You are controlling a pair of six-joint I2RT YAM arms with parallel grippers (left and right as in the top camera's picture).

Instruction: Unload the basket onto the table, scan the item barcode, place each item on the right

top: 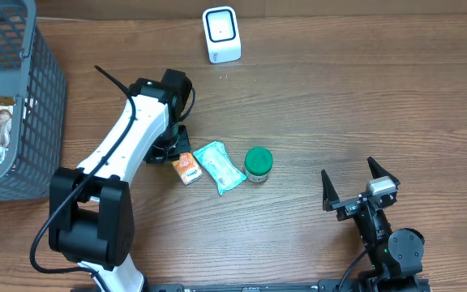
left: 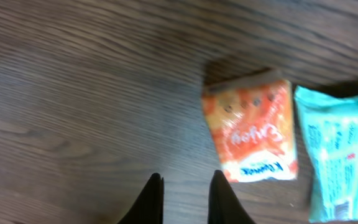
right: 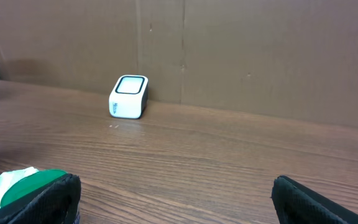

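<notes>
My left gripper [left: 185,199] is pressed together on nothing, lower centre; the packet [left: 253,134] lies flat just right of it. Lifting now would likely carry nothing to the scanner [top: 221,34]. My right gripper [top: 351,180] stands spread.

Table [top: 339,105]: brown wood grain, smooth, matt.
Orange sachet [left: 250,130]: glossy printed plastic film.
Teal pack [left: 337,155]: shiny plastic wrap.
Scanner [top: 221,34]: smooth white plastic.
Basket [top: 43,89]: grey plastic mesh, matt.
Back wall [right: 260,50]: plain brown cardboard, matt.
</notes>
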